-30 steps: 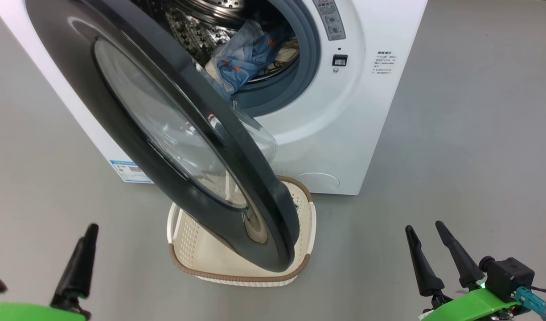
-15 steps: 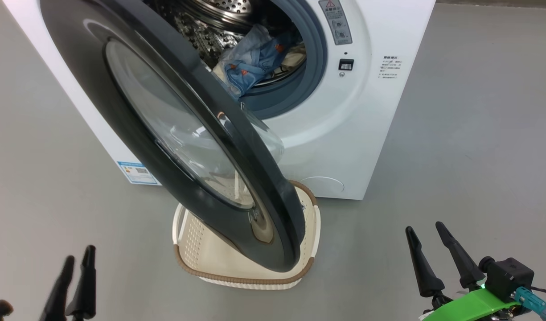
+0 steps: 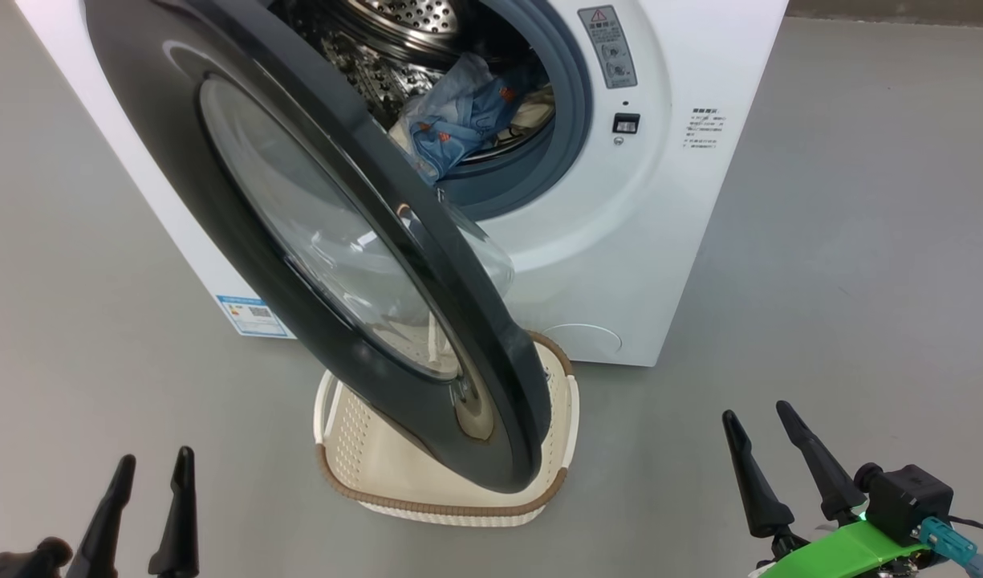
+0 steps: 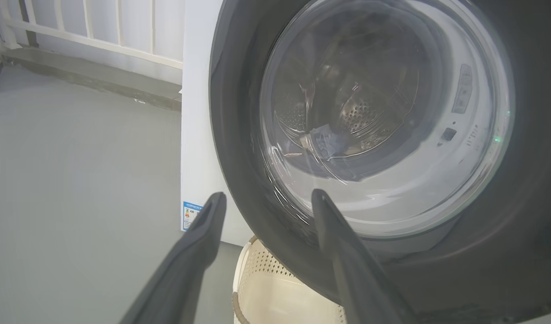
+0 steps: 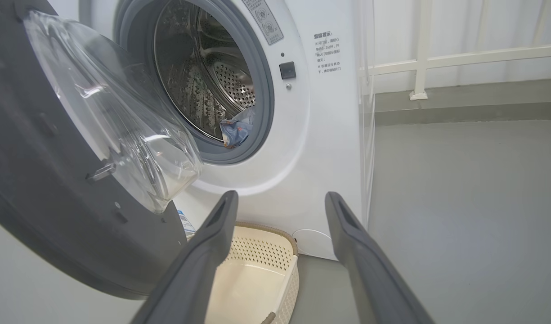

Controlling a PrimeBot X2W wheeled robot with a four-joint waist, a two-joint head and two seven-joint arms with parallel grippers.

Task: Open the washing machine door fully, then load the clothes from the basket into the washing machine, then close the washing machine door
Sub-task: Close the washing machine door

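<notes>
Partly behind the washing machine door (image 3: 322,241), basket (image 3: 355,449); left end effector (image 3: 156,456), right end effector (image 3: 755,410) wide, empty.

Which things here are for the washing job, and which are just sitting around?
For the job: washing machine, washing machine door, clothes in the drum, basket, left gripper, right gripper.
Just there: white railing, ledge under it, grey floor.
</notes>
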